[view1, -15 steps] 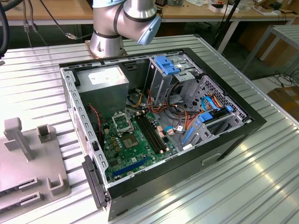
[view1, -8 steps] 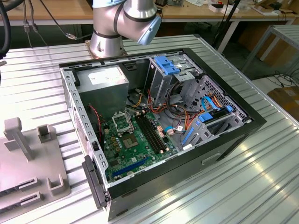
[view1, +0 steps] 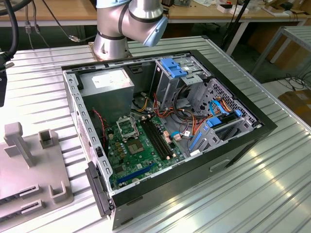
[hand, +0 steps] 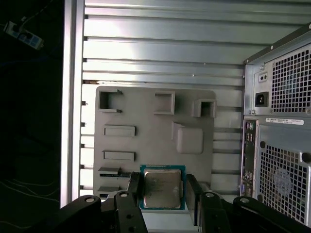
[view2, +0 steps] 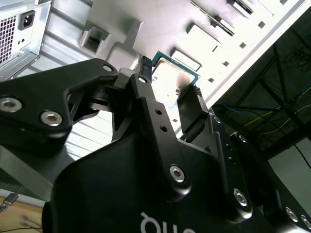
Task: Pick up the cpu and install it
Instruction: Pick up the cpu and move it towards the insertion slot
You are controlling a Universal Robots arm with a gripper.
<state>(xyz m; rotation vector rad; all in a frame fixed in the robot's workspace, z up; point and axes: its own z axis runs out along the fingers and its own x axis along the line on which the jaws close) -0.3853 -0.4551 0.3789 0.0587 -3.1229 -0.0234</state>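
Tool (view2: 167, 80) set astride the cpu (hand: 163, 188), which is held up in the air above the grey holder plate (hand: 146, 145) upon the desk (hand: 160, 48), beside the computer case (hand: 282, 145). The chip sits squarely between the tool's two sides, directly beneath it; it is pinched, not merely flanked
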